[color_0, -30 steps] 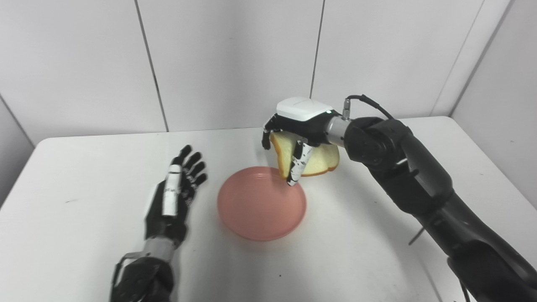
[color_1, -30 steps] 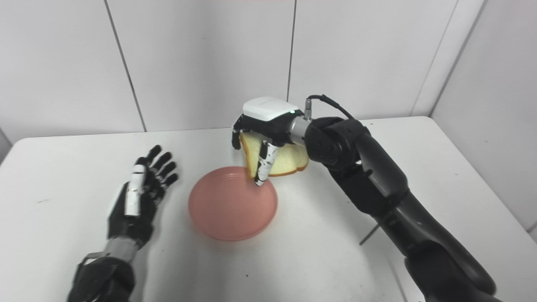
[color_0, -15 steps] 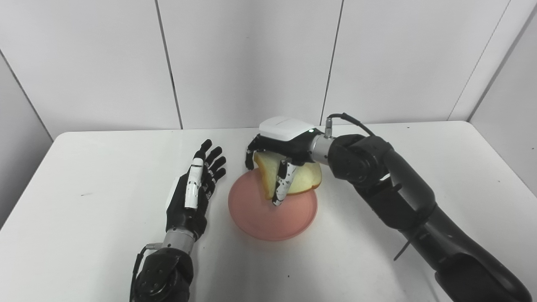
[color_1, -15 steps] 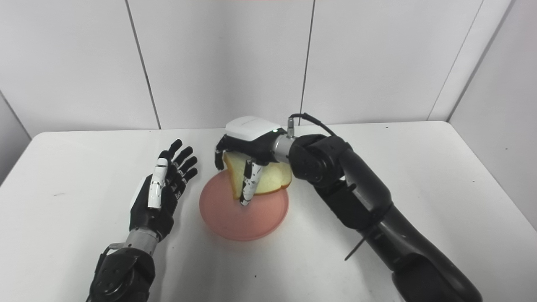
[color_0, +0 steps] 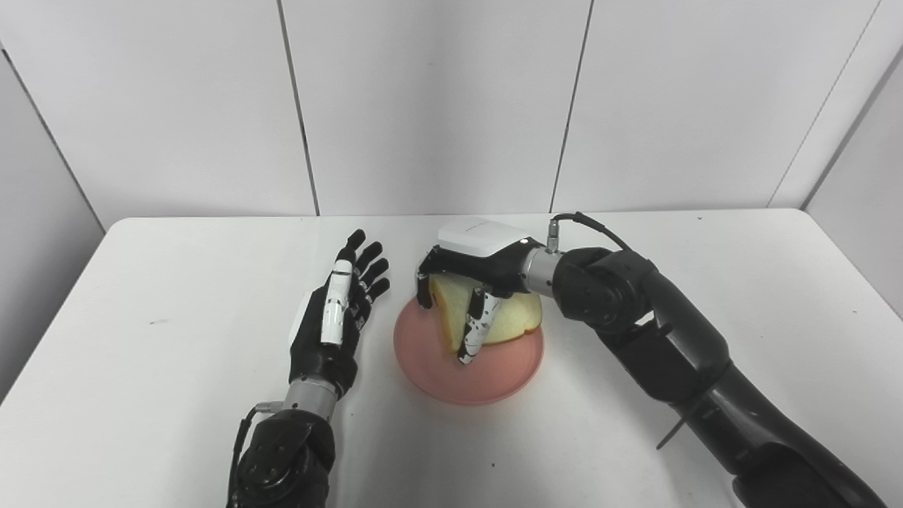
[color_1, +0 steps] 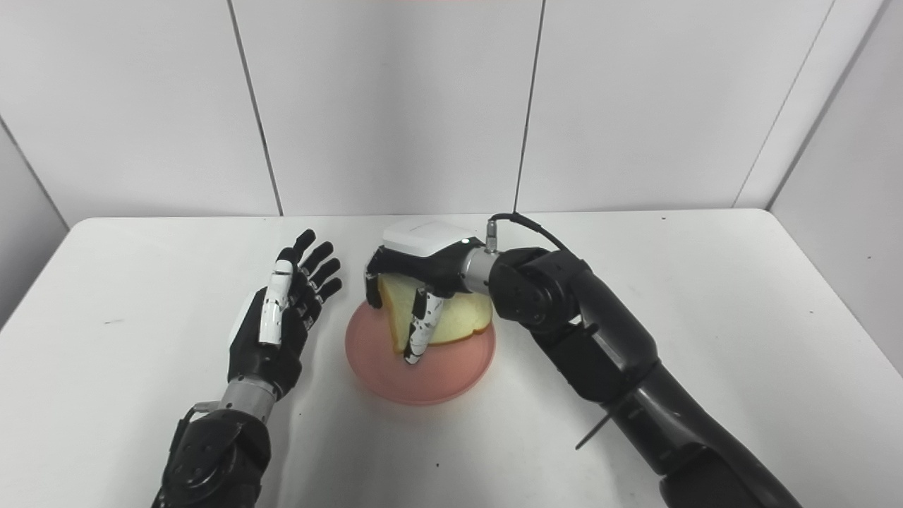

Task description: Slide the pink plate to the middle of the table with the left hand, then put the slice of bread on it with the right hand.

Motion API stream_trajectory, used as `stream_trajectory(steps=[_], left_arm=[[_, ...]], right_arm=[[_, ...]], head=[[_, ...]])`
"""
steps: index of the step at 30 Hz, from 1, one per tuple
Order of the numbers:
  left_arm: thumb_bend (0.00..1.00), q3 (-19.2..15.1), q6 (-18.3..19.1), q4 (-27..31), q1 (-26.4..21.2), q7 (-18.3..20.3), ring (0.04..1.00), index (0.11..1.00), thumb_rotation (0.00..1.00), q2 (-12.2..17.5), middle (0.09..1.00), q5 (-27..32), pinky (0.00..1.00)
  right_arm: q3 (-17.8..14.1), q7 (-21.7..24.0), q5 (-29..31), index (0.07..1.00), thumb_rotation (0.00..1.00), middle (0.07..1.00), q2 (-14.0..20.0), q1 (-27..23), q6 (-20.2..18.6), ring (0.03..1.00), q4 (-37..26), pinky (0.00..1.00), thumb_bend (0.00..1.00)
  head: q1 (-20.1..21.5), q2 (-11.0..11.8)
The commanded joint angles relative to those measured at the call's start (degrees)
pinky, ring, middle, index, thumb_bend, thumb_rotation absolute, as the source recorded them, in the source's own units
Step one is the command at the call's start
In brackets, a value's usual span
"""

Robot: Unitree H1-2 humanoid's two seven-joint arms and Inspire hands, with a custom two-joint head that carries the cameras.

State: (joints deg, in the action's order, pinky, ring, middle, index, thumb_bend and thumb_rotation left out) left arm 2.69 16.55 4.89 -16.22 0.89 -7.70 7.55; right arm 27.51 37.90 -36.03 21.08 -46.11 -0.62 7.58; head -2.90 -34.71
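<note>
Pink plate [color_0: 487, 374] | bread [color_0: 504, 321] lowered over it | right hand [color_0: 469, 279] still gripping

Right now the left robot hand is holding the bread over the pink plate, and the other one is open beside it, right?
Not quite: the right robot hand holds the bread over the pink plate, as the left eye view shows. The left robot hand is the open one beside it.
</note>
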Motion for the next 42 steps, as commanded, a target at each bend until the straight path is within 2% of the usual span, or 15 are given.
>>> stream_trajectory(steps=[1,6,7,12,16,17,18,19,21,23,25,27,28,35,42], left_arm=[[0.43,0.3,0.2,2.4,-2.4,-0.2,0.918,0.932,1.0,-0.9,0.926,0.1,0.91],[0.43,0.3,0.8,3.0,-2.4,0.0,0.921,0.935,1.0,-0.8,0.928,0.2,0.92],[0.43,0.2,0.9,3.1,-2.4,-0.1,0.921,0.932,1.0,-0.9,0.927,0.2,0.92],[0.42,0.1,0.9,3.2,-2.4,-0.4,0.917,0.922,1.0,-1.1,0.921,0.0,0.91],[0.42,0.1,0.5,3.1,-2.4,-0.5,0.912,0.916,1.0,-1.2,0.916,-0.1,0.9],[0.42,0.1,0.5,3.1,-2.4,-0.5,0.913,0.917,1.0,-1.2,0.918,-0.1,0.9],[0.42,0.1,0.6,3.1,-2.5,-0.5,0.914,0.918,1.0,-1.2,0.919,-0.1,0.9],[0.42,0.2,0.7,3.2,-2.5,-0.5,0.912,0.917,1.0,-1.1,0.917,-0.2,0.9],[0.43,0.3,0.8,3.2,-2.5,-0.4,0.913,0.919,1.0,-1.0,0.918,-0.3,0.9],[0.43,0.2,0.7,3.2,-2.4,-0.4,0.912,0.918,1.0,-1.0,0.917,-0.2,0.9],[0.43,0.1,0.7,3.2,-2.4,-0.3,0.911,0.917,1.0,-0.9,0.916,0.0,0.9],[0.43,0.1,0.6,3.2,-2.5,0.0,0.917,0.923,1.0,-0.7,0.923,0.2,0.91],[0.43,0.1,0.5,3.1,-2.5,0.2,0.92,0.926,1.0,-0.6,0.926,0.3,0.91],[0.42,0.0,1.0,3.6,-2.5,-0.1,0.912,0.917,1.0,-0.6,0.916,0.0,0.89],[0.43,-0.1,0.7,3.3,-2.5,0.4,0.917,0.922,1.0,-0.3,0.923,0.3,0.9]], right_arm=[[-0.5,-2.0,0.2,0.488,0.0,0.477,-0.4,-1.7,2.2,0.309,-0.9,0.25,0.53],[-0.2,-2.5,-0.3,0.498,0.0,0.467,-0.5,-1.4,2.7,0.352,-0.2,0.29,0.52],[0.0,-2.3,-0.5,0.517,0.0,0.453,-0.5,-1.4,2.5,0.416,-0.2,0.35,0.52],[0.1,-1.0,-0.5,0.495,0.0,0.491,-0.8,-1.4,0.6,0.532,0.0,0.48,0.52],[-0.1,-0.5,-1.0,0.492,0.0,0.496,-0.9,-1.4,-0.6,0.576,0.0,0.53,0.53],[-0.1,-0.5,-1.4,0.494,0.08,0.612,-0.9,-1.4,-1.1,0.621,-0.2,0.56,0.52],[-0.2,-0.7,-1.6,0.495,0.11,0.652,-0.9,-1.3,-1.3,0.636,-0.4,0.57,0.52],[-0.3,-0.8,-1.8,0.617,0.14,0.692,-0.9,-1.3,-1.4,0.667,-0.6,0.6,0.62],[-0.4,-0.9,-2.0,0.74,0.23,0.75,-0.9,-1.3,-1.6,0.72,-1.3,0.66,0.71],[-0.2,-0.5,-2.6,0.789,0.33,0.784,-0.7,-1.4,-1.7,0.758,-1.8,0.7,0.75],[-0.2,0.0,-2.6,0.801,0.36,0.795,-0.6,-1.5,-1.8,0.771,-2.1,0.72,0.76],[-0.2,0.9,-2.6,0.842,0.4,0.843,-0.5,-1.6,-2.3,0.822,-2.2,0.76,0.79],[-0.1,1.5,-2.8,0.889,0.47,0.899,-0.4,-1.6,-2.7,0.882,-2.3,0.81,0.83],[0.4,4.7,-4.6,0.951,0.6,0.974,-0.2,-1.7,-4.9,0.921,-3.2,0.82,0.91],[0.4,6.2,-5.2,0.965,0.62,0.977,-0.3,-1.7,-5.4,0.924,-3.6,0.82,0.93]], head=[[-0.1,0.0],[-0.1,-0.2],[-0.1,-0.2],[-0.1,-0.5],[-0.1,-0.5],[-0.1,-0.5],[-0.2,-0.6],[-0.2,-0.6],[-0.1,-0.7],[-0.1,-0.7],[0.0,-0.7],[0.0,-0.8],[0.0,-0.8],[0.2,-0.9],[0.3,-1.1]])
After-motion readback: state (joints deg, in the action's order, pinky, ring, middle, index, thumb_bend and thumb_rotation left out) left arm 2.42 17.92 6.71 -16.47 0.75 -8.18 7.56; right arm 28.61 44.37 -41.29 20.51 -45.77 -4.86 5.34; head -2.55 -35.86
